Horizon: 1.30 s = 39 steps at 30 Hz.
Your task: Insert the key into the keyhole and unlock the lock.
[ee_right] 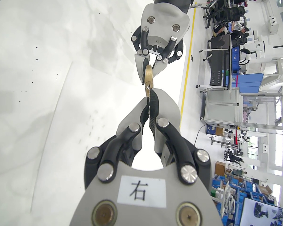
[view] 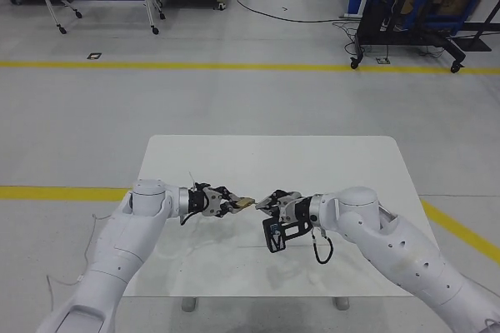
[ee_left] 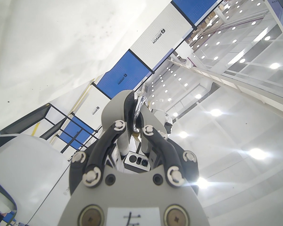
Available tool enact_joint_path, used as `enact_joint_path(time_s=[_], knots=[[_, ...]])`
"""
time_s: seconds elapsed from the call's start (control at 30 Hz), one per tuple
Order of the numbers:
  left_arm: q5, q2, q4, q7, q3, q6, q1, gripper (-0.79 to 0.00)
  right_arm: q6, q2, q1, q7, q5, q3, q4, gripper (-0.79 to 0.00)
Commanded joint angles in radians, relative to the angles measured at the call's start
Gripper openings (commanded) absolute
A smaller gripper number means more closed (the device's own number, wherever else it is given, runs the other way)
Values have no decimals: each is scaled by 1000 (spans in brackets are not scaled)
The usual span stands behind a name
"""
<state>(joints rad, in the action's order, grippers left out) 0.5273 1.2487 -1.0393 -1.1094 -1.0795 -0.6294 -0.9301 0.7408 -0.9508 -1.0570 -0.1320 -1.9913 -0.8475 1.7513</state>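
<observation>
Above the middle of the white table point(view: 333, 162) my two grippers meet tip to tip. My left gripper point(view: 231, 202) is shut on a small brass padlock point(view: 246, 202); the left wrist view has its silver shackle point(ee_left: 138, 109) pinched between the pads. Seen from the right wrist, the padlock point(ee_right: 148, 76) points its keyhole end at my right gripper point(ee_right: 150, 97). That gripper is shut on a brass key point(ee_right: 147, 92), most of it hidden between the pads. The key's tip sits at the keyhole; how deep it goes I cannot tell.
A black cable loop point(view: 321, 247) hangs below my right wrist. The table's front edge runs under both arms. Yellow floor lines point(view: 233, 65) and wheeled frames point(view: 400, 42) lie far beyond the table.
</observation>
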Motion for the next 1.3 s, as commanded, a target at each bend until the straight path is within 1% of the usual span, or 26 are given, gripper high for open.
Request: enact_joint_path(time_s=[0.0,0.33,0.47,0.77,0.93,1.27], knots=[[0,-1,2,1,4,2,4,-785,0,-3,5,-2,3,3,-5,-785],[13,-3,9,14,23,11,12,-785,-2,-13,21,-20,-3,14,-16,-785],[25,-4,12,51,19,27,15,-785,-5,-12,16,-19,-8,8,-13,-785],[19,-6,-33,107,32,36,0,-785,9,-11,-3,16,-31,-1,20,-785],[15,-9,-56,126,35,43,-7,-785,23,-17,-5,79,-38,8,25,-785],[12,-16,-118,193,31,42,-36,-785,19,-24,-12,122,-35,4,42,-785]])
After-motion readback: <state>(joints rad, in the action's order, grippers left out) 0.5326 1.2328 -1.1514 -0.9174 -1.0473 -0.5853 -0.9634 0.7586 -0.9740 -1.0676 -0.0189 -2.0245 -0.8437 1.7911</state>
